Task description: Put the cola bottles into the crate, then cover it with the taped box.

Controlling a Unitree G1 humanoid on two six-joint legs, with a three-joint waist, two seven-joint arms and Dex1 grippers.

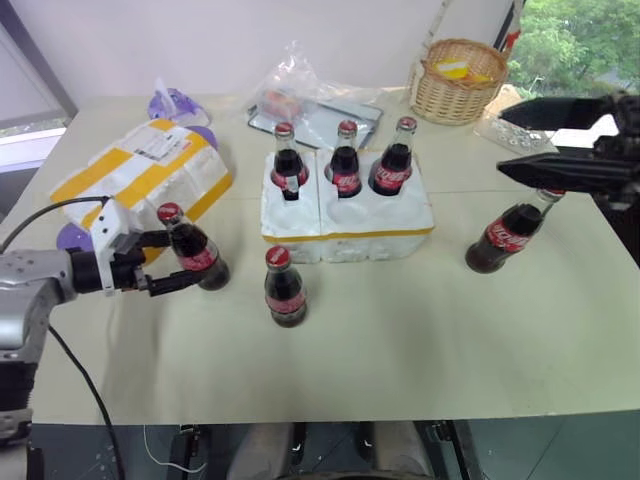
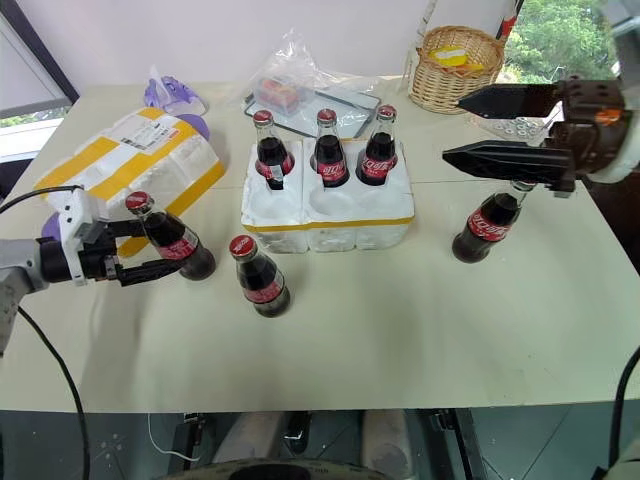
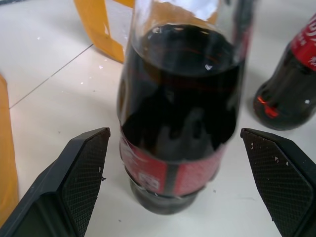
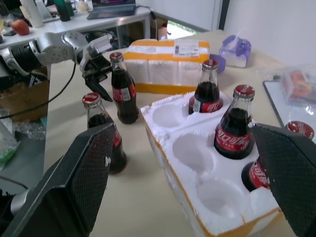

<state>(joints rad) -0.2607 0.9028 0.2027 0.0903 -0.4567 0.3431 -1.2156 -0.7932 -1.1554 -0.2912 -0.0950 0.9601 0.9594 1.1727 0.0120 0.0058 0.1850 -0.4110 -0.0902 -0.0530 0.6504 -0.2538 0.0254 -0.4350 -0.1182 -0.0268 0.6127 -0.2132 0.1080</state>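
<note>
You see glossy glass on the cola bottles [image 1: 286, 288], with shiny red caps and smooth red labels. The crate [image 1: 345, 225] is matt white foam, grainy and rough at its slot edges, with a smooth yellow tape band. The taped box [image 1: 145, 172] toward the worktop's left edge is the same dull foam under slick yellow tape, with a paper label. The worktop [image 1: 400, 330] looks smooth and matt. The left hand [image 3: 182, 163] has black fingers [image 3: 81, 173] with finely textured pads. At the far right corner, the basket [image 1: 458, 80] is woven wicker.

1. The cola bottles [image 1: 345, 160] wear red labels with white script, too small to read.
2. The taped box [image 1: 145, 170] carries a white shipping label [image 4: 186, 48], print illegible.
</note>
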